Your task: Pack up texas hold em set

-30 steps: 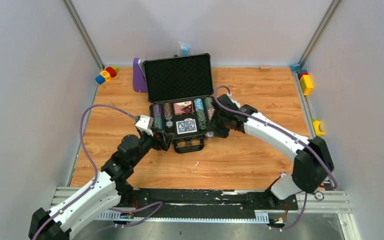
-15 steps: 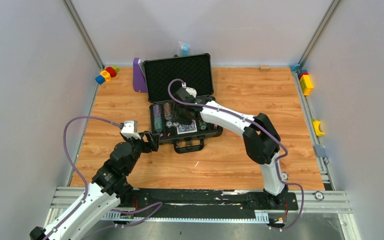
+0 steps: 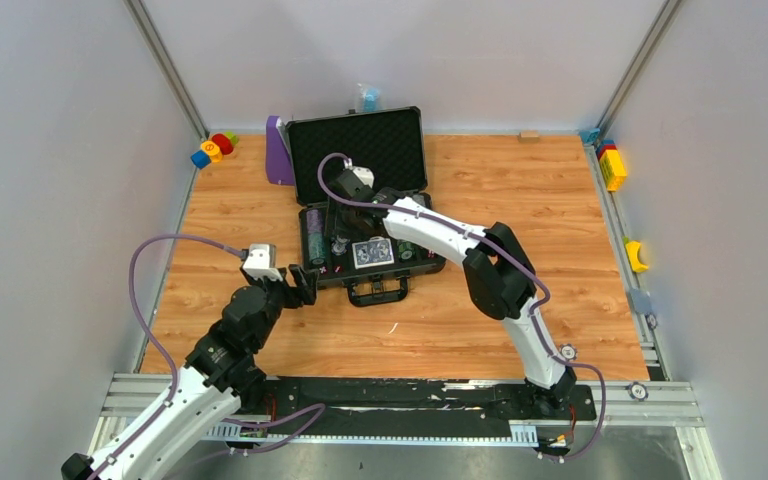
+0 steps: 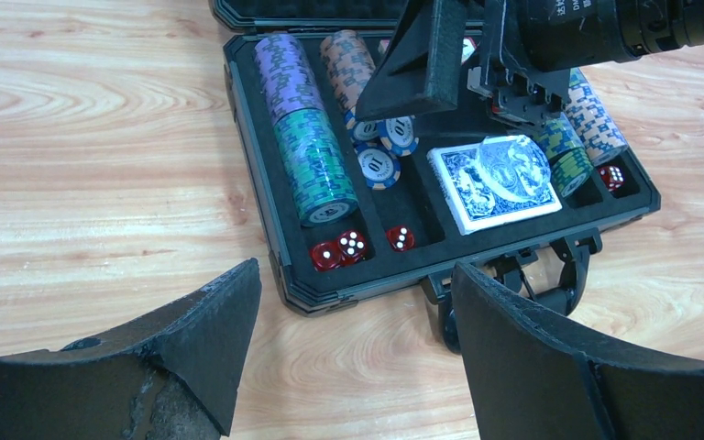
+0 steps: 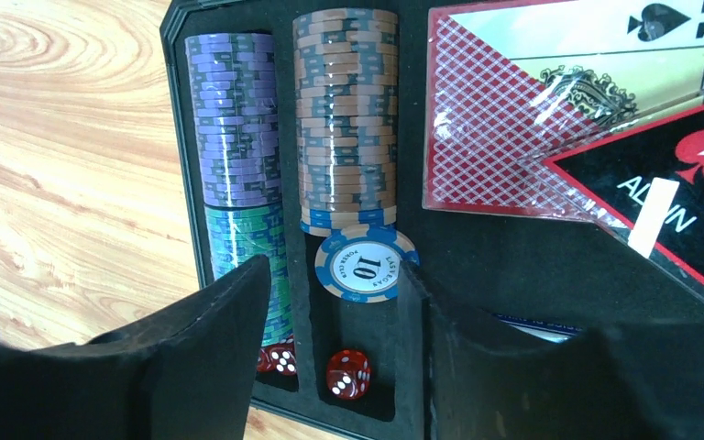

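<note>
Found the dark grey briefcase (image 3: pixel 428 264) lying open toward 12 o'clock on the wooden table (image 3: pixel 520 210), lid (image 3: pixel 358 150) propped upright, handle (image 4: pixel 513 284) pointing to 6 o'clock. Caught the right arm (image 3: pixel 440 232) stretched long from its 5 o'clock base, elbow bent at 4 o'clock of the case, forearm running toward 10 o'clock across it. Saw the right gripper (image 5: pixel 337 271) poised over the left half of the foam, fingers parted about halfway and gripping nothing.

Picked out, right below that gap, a blue-and-white "10" chip (image 5: pixel 365 264) lying flat at the 6 o'clock end of the tan chip row (image 5: pixel 346 119). Noted the purple chip row (image 5: pixel 234 119) just at 9 o'clock of the tan one, green chips (image 4: pixel 316 165) at its 6 o'clock end, red dice (image 4: pixel 353 246) in the near pockets. Spied a red-backed deck (image 5: pixel 532 119) at 3 o'clock of the tan row, and a blue-backed deck (image 4: pixel 495 179) nearer the handle.

Found the left arm (image 3: pixel 230 340) folded low from 7 o'clock, left gripper (image 4: pixel 356 270) hanging just off the case's 7 o'clock corner, spread wide, empty. Clocked a purple stand (image 3: pixel 279 152) at 9 o'clock of the lid, toy blocks (image 3: pixel 212 148) beyond it.
</note>
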Available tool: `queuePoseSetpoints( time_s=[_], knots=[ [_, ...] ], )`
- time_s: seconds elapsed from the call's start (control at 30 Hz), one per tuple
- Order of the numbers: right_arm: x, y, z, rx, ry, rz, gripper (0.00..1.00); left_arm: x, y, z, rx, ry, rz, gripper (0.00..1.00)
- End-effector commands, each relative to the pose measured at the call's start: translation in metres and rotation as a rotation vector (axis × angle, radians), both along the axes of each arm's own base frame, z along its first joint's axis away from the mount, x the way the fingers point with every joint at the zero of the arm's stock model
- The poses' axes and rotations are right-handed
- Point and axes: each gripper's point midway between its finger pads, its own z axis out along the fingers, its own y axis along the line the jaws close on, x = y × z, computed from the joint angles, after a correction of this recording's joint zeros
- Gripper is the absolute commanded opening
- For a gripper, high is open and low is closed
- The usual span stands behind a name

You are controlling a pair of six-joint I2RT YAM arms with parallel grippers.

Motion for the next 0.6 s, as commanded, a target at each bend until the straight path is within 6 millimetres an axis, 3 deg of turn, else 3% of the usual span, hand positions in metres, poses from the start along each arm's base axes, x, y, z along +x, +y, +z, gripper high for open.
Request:
queuePoseSetpoints(
  time_s=[0.0,0.17,0.37,0.47,0.57],
  knots=[
    [0.012,0.011,0.013,0.017,-0.069,0.005,0.58,0.002,0.0,0.007,-0.008,-0.039,0.0,0.84],
    [0.007,0.011,0.038,0.048,-0.093,0.028,0.58,0.001,-0.001,0.009,-0.01,-0.044,-0.01,0.84],
    [0.002,-0.005,0.075,0.062,-0.162,0.032,0.56,0.001,-0.004,0.009,-0.005,-0.051,-0.032,0.83],
    [0.004,-0.015,0.081,0.045,-0.194,0.012,0.5,0.002,-0.007,0.009,0.0,-0.046,-0.043,0.83],
    [0.006,-0.018,0.075,0.039,-0.187,0.003,0.44,0.003,-0.008,0.01,0.003,-0.045,-0.047,0.83]
  ],
)
